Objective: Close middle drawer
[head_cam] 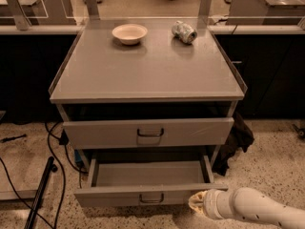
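Low at the near side of the cabinet [143, 70], the middle drawer [119, 196] stands pulled out with its grey tray showing, and right of its dark handle [152, 198] my gripper [196, 203] sits by the front panel's right end, though I cannot tell how far it is open.

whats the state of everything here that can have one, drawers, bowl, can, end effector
middle drawer: pulled far out, tray empty
upper drawer: nearly in, dark gap above its front
bowl: upright, looks empty
can: lying on its side
end effector: by the middle drawer's front right corner
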`<state>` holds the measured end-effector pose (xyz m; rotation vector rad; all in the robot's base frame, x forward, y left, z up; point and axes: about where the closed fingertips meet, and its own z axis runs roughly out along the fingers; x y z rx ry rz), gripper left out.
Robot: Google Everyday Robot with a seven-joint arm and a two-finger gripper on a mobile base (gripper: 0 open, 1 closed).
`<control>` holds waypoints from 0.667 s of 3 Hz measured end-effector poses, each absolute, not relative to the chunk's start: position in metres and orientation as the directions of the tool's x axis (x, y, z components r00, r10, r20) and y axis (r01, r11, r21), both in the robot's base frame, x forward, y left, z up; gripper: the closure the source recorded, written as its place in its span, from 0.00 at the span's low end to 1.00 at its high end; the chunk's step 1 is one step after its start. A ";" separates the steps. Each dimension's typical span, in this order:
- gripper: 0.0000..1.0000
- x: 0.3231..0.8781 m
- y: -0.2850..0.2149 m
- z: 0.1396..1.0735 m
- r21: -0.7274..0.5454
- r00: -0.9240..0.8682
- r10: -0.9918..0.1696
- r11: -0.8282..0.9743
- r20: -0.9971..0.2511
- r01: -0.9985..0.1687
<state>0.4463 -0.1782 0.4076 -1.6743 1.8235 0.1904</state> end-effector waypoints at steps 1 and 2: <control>1.00 0.463 -0.175 0.400 -0.348 0.041 -0.841 0.178 -0.540 -0.921; 1.00 0.479 -0.172 0.393 -0.369 0.048 -0.836 0.189 -0.547 -0.910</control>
